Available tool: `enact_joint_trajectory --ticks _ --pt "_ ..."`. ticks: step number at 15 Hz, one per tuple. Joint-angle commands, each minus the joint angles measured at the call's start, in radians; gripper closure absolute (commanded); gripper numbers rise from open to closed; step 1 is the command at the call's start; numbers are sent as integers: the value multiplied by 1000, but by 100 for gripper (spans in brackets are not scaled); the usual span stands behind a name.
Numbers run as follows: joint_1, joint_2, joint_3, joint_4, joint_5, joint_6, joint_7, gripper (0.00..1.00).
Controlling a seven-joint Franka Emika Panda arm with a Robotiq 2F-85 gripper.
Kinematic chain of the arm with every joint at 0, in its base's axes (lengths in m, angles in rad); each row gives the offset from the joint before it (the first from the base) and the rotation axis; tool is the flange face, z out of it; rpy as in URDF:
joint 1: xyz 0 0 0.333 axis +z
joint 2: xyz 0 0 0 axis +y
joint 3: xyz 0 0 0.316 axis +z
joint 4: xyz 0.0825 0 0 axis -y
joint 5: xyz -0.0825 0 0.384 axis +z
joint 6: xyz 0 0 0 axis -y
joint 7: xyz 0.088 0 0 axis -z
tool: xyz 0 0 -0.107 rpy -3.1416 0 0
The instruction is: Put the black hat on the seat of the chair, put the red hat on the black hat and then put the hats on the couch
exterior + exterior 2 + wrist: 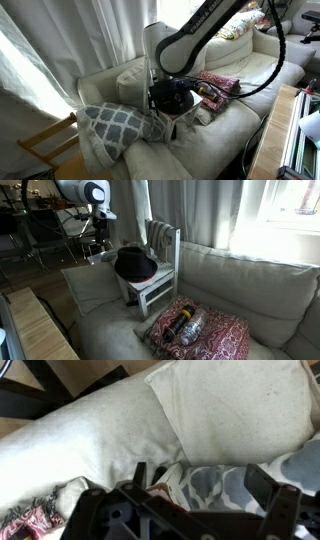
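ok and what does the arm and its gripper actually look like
In an exterior view the arm has a rounded white segment joined to a glossy black curved one. A thin black cable loops off it. In the wrist view the gripper is black and blocky, with two dark fingers.

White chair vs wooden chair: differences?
Finish: the white chair is painted white; the wooden chair is bare tan.
Place: the white chair stands on the couch; the wooden chair stands off it, past its end.
Load: the white chair carries the black hat on its seat; the wooden chair shows none.
Both look unpadded.
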Motion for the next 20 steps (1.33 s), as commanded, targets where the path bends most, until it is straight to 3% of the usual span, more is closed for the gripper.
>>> enact_joint_trajectory --ticks 1,7,11,17,20 --pt "25 20 -18 19 -27 -3 -15 0" --pt "31 29 -23 31 -32 -2 -16 0" --pt "69 82 -73 49 -164 46 -48 0" --pt "99 145 -91 54 -227 219 -114 0" --pt "134 165 -130 50 -290 267 -165 0"
